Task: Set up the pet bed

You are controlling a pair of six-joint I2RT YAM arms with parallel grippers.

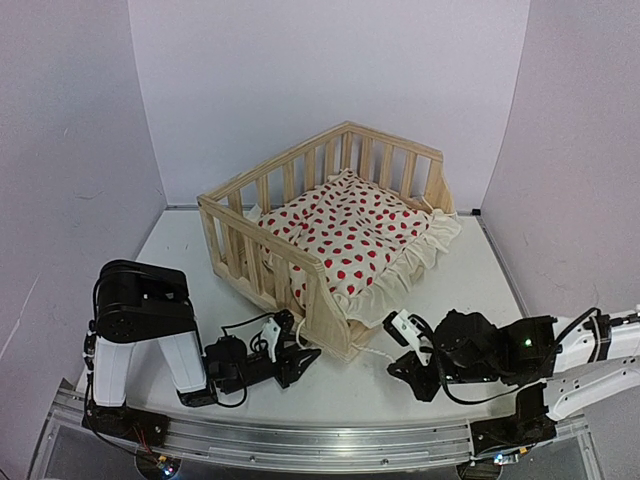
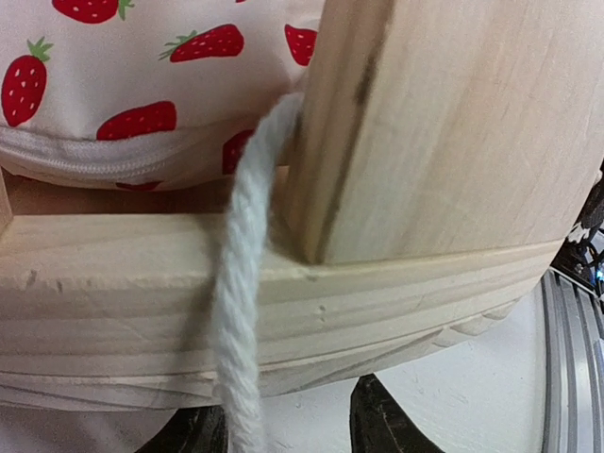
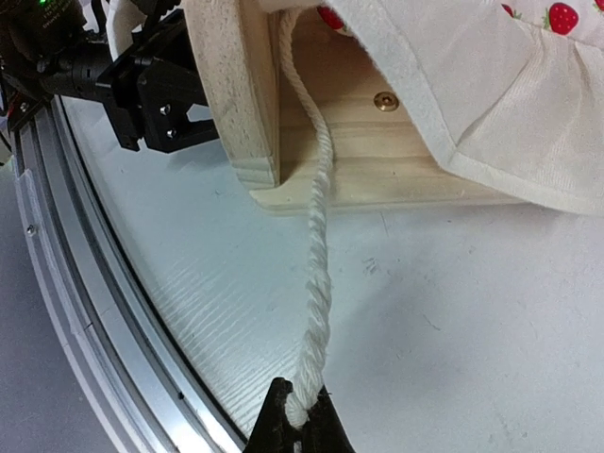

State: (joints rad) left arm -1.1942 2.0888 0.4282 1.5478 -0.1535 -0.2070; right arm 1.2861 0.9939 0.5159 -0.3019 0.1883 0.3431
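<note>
The pet bed [image 1: 330,205] is a light pine frame with slatted rails, standing mid-table. Its red-dotted white ruffled cushion [image 1: 350,230] lies inside, with the ruffle spilling over the open front. My right gripper [image 3: 304,420] is shut on the end of a white tie string [image 3: 316,274] that runs taut from the bed's front corner post [image 3: 236,85]; it sits low in front of the bed in the top view [image 1: 405,352]. My left gripper [image 2: 283,429] is open, pressed close to that corner's base rail [image 2: 396,293], with a tie string [image 2: 238,311] hanging between its fingers.
The metal rail [image 1: 300,445] with the arm bases runs along the near table edge, close behind both grippers. Grey walls enclose the table on three sides. The left gripper [image 3: 151,90] shows beside the corner post in the right wrist view.
</note>
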